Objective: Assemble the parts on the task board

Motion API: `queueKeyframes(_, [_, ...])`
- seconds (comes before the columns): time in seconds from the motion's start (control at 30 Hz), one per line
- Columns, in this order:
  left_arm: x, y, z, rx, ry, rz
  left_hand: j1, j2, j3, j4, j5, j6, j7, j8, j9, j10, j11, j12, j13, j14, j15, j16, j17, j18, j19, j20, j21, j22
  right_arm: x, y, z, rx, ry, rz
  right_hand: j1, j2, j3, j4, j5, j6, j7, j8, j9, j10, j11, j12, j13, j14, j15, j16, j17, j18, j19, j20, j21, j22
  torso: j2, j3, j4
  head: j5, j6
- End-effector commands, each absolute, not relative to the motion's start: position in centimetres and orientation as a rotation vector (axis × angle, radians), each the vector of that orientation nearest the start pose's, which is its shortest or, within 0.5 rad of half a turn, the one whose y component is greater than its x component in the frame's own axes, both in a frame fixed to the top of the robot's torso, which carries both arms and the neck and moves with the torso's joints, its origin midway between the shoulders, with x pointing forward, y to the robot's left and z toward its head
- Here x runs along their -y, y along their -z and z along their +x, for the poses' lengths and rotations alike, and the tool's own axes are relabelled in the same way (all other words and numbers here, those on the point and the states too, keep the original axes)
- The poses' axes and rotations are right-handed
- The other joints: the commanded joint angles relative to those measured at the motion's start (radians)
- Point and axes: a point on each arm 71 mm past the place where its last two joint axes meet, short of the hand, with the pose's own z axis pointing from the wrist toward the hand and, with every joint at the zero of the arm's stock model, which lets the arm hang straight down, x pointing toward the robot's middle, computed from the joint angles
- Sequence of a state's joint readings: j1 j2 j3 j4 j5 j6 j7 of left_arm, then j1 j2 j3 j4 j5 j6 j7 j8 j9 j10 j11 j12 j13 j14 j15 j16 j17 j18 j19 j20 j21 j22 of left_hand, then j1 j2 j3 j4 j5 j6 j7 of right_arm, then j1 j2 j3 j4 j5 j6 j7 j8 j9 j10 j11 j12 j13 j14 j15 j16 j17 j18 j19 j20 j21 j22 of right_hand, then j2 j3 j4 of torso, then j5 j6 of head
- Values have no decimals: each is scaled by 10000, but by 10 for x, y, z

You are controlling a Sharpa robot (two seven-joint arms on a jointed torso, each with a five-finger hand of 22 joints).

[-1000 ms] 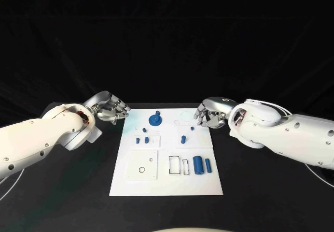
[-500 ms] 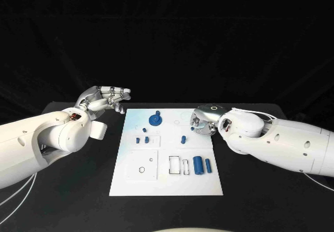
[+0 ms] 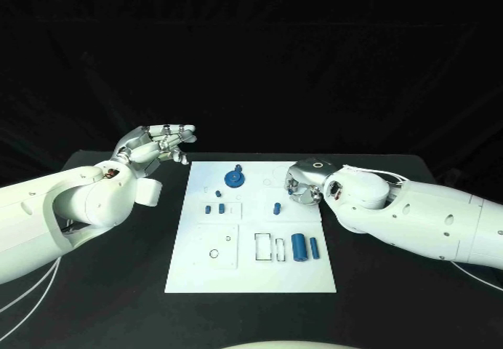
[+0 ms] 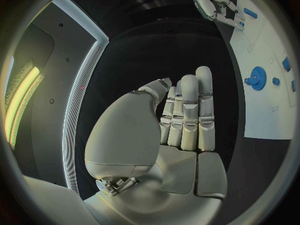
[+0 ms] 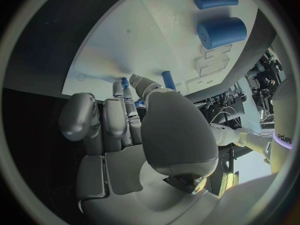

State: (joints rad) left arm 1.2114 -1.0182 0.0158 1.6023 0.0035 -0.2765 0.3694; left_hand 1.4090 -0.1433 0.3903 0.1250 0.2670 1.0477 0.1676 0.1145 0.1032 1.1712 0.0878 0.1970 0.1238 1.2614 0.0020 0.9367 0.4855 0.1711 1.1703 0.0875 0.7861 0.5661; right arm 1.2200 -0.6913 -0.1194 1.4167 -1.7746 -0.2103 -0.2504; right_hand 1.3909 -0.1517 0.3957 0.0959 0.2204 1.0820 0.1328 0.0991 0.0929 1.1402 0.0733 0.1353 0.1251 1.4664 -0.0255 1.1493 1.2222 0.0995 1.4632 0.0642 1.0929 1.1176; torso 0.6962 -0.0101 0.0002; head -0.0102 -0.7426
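Black cloth backs a black table (image 3: pixel 105 291), with the white task board (image 3: pixel 251 280) lying flat at its centre. On the board sit the blue parts: a gear-like disc (image 3: pixel 235 178) at the far end, small pegs (image 3: pixel 277 209) around the middle, and a thick cylinder (image 3: pixel 299 247) beside a slim rod (image 3: pixel 313 247) toward the near right, next to outlined rectangular slots (image 3: pixel 261 248).

The left hand (image 3: pixel 155 143) is raised off the board's far-left corner, fingers (image 4: pixel 189 105) straight, side by side and holding nothing. The right hand (image 3: pixel 304 182) hangs low over the board's far-right area; its fingers (image 5: pixel 115 117) are curled loosely downward near a small peg, which is seen between them and the thumb.

Judged from this layout, the step in hand is a first pick by the right hand. Good practice would be to lower the fingers squarely over one peg and pinch it by its sides without nudging its neighbours.

Contact between the right fingertips and the board cannot be made out: they show only small in the head view, and the palm covers much of the right wrist view. Which recess suits which part is too small to tell.
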Motion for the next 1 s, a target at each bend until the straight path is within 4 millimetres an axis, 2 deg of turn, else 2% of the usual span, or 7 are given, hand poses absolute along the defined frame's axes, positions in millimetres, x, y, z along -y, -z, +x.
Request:
queueKeyframes(0.03, [-269, 144, 478, -13339, 15721, -11348, -13, 78, -1, -89, 17, -120, 19, 33, -17, -50, 24, 55, 21, 0, 42, -61, -14, 133, 75, 33, -70, -20, 155, 218, 496, -16979, -3527, -4802, -58, 79, 57, -3, 62, 104, 10, -11, 29, 123, -18, 40, 19, 605, 58, 93, 47, -104, 198, 31, 90, 87, 12, -5, 5, -33, 46])
queueKeyframes(0.23, [-269, 145, 479, -13425, 15740, -11370, -31, 88, -32, -134, 12, -205, 42, 9, -38, -59, 37, 84, 34, 7, 50, -50, -24, 131, 99, 37, -96, -43, 151, 221, 498, -16940, -3580, -4729, -63, 118, 95, -16, 64, 124, 11, -13, 36, 143, -31, 41, 20, 605, 57, 167, 89, -97, 181, 32, 125, 127, 4, 9, -7, -16, 2])
queueKeyframes(0.47, [-269, 145, 479, -13520, 15735, -11396, -36, 99, -42, -156, 13, -235, 52, 4, -45, -80, 46, 92, 37, -2, 57, -52, -32, 130, 104, 41, -113, -56, 151, 222, 499, -17014, -3603, -4695, 28, 197, 213, -136, 34, 232, -23, 21, 70, 224, -61, 60, 31, 596, 34, 292, 150, -97, 150, 41, 259, 271, -6, -6, 3, -30, -16])
queueKeyframes(0.67, [-268, 146, 480, -13655, 15680, -11413, -44, 118, -48, -170, 13, -257, 61, 3, -51, -102, 54, 99, 40, -11, 63, -52, -38, 129, 107, 45, -129, -67, 151, 223, 499, -17035, -3627, -4681, 435, 507, 556, -585, -174, 816, -191, 372, 281, 703, -244, 270, 170, 638, -111, 715, 434, -151, 187, -27, 777, 779, -19, 1, -1, -11, -35])
queueKeyframes(0.87, [-268, 147, 480, -13808, 15638, -11388, -34, 139, -45, -193, 15, -273, 64, 4, -55, -120, 56, 106, 43, -14, 66, -49, -41, 129, 113, 48, -141, -76, 151, 222, 498, -16925, -3633, -4624, 568, 649, 888, -882, -141, 935, -240, 500, 416, 929, -306, 307, 286, 641, -166, 861, 506, -177, 184, -86, 990, 994, -12, -2, -2, -14, -37])
queueKeyframes(1.0, [-268, 147, 480, -13899, 15613, -11380, -7, 155, -38, -238, 18, -288, 66, 9, -60, -139, 57, 118, 48, -18, 66, -45, -46, 131, 121, 49, -155, -87, 151, 221, 498, -16696, -3710, -4523, 537, 648, 1140, -1041, -229, 976, -266, 551, 499, 1002, -322, 258, 346, 630, -173, 927, 525, -185, 157, -102, 1075, 1091, -10, -2, -1, 9, -34])
